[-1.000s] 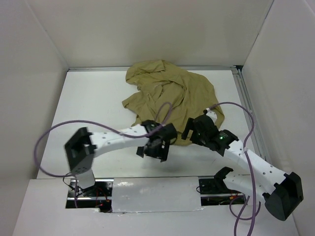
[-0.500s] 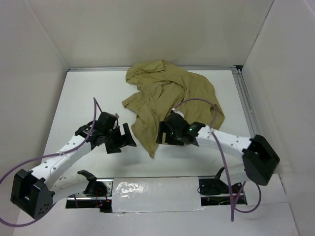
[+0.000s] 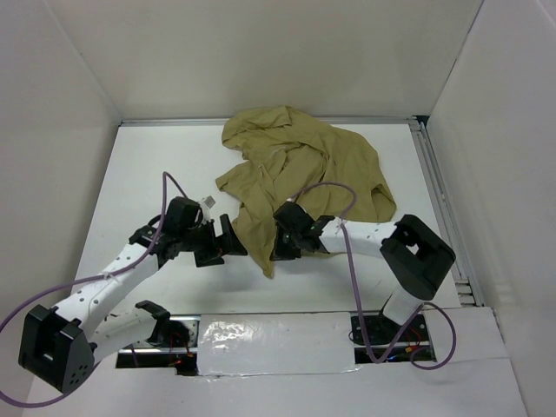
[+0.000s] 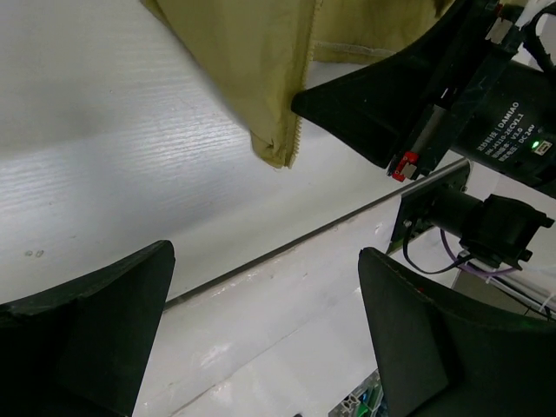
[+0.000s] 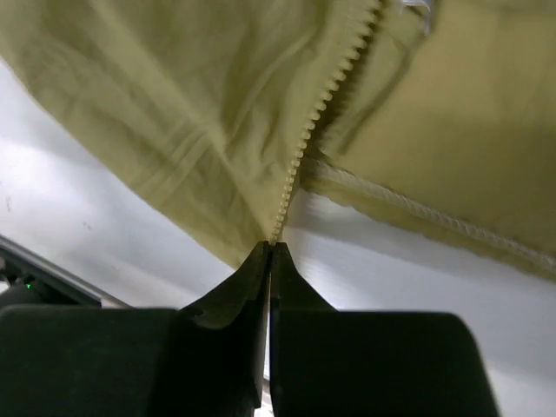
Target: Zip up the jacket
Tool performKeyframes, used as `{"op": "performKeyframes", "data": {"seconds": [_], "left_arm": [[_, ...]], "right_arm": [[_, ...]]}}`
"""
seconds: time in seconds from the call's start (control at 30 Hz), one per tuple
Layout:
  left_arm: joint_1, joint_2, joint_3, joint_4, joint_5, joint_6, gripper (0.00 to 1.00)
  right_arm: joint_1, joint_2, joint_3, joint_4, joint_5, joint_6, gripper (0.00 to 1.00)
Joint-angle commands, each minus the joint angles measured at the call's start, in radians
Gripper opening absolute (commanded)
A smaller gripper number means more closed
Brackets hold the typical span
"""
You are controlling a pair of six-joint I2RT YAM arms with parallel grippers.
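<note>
The khaki jacket [image 3: 300, 161] lies crumpled at the back middle of the table, one lower corner hanging toward the near edge. My right gripper [image 3: 278, 241] is at that corner, shut on the jacket's front edge. In the right wrist view its two fingers [image 5: 270, 250] meet on the bottom end of the pale zipper teeth [image 5: 321, 104]. My left gripper [image 3: 228, 243] stands open just left of the same corner, nothing between its fingers [image 4: 265, 287]. The left wrist view shows the jacket corner [image 4: 278, 148] with its zipper edge and the right gripper [image 4: 408, 95] beside it.
White walls close the table on three sides, and a metal rail [image 3: 439, 195] runs along the right edge. The right arm's elbow [image 3: 417, 256] is folded near the front right. Purple cables [image 3: 82, 287] loop beside both arms.
My right gripper has closed on the jacket's zipper edge, and its arm has folded in further left. My left gripper shifted left, away from the jacket corner, still open.
</note>
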Motion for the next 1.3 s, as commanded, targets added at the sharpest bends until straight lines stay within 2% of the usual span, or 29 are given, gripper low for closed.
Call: {"op": "performKeyframes", "data": {"seconds": [0.0,0.13,0.17,0.3,0.4,0.43,0.5,0.63,0.77,0.83,1.1,1.27], "left_arm": [[0.004,0.010,-0.008,0.045,0.043,0.023,0.99],[-0.010,0.042,-0.011,0.078,0.083,0.043,0.99],[-0.014,0.056,-0.014,0.090,0.089,0.048,0.99],[-0.034,0.078,-0.037,0.150,0.116,0.063,0.99],[-0.028,0.072,-0.072,0.249,0.223,0.106,0.99],[-0.028,0.064,-0.082,0.283,0.298,0.115,0.99],[-0.033,0.046,-0.118,0.384,0.345,0.117,0.99],[-0.036,0.042,-0.155,0.501,0.420,0.132,0.99],[-0.036,0.050,-0.192,0.689,0.510,0.172,0.99],[-0.039,0.067,-0.197,0.755,0.514,0.206,0.99],[-0.037,0.185,-0.165,0.866,0.560,0.270,0.99],[-0.040,0.207,-0.155,0.969,0.592,0.283,0.99]], "right_arm": [[-0.021,-0.011,0.005,0.127,-0.025,-0.014,0.00],[-0.070,-0.088,-0.063,0.224,-0.137,-0.088,0.00],[-0.078,-0.102,-0.075,0.311,-0.206,-0.095,0.00],[-0.112,-0.180,-0.126,0.417,-0.376,-0.123,0.00],[-0.136,-0.253,-0.160,0.459,-0.482,-0.106,0.00],[-0.141,-0.270,-0.166,0.482,-0.508,-0.102,0.00],[-0.149,-0.307,-0.181,0.511,-0.564,-0.080,0.00],[-0.164,-0.330,-0.183,0.549,-0.637,-0.020,0.00],[-0.185,-0.318,-0.196,0.597,-0.705,0.049,0.00],[-0.199,-0.314,-0.203,0.623,-0.742,0.081,0.00],[-0.218,-0.323,-0.203,0.672,-0.791,0.127,0.00],[-0.222,-0.309,-0.201,0.684,-0.797,0.144,0.00]]}}
